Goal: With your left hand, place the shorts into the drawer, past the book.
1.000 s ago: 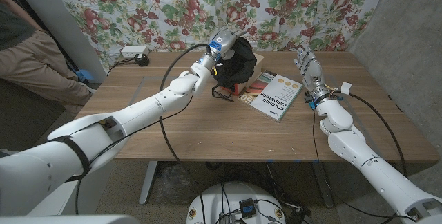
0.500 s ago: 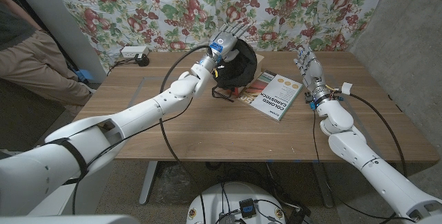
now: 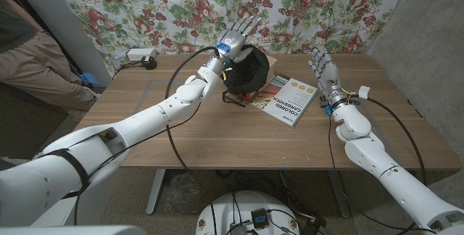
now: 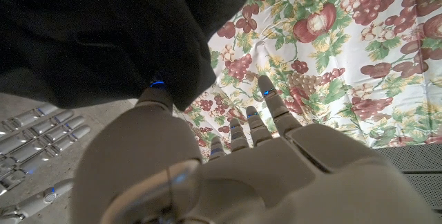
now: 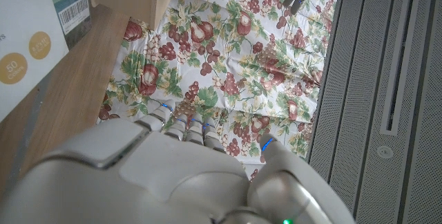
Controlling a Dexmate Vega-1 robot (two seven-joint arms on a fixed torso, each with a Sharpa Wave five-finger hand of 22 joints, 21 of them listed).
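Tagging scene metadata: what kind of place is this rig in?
Likely an indoor makeshift lab or test room, not a home: a wooden table before a fruit-print cloth backdrop, a power strip at the back edge, bare grey wall on one side.

drawer (image 3: 255,96) mostly hidden under black shorts (image 3: 248,69), person (image 3: 32,54) cut off at edge

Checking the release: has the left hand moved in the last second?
Yes. The left hand has lifted off the black shorts and opened, its fingers now up against the floral curtain.
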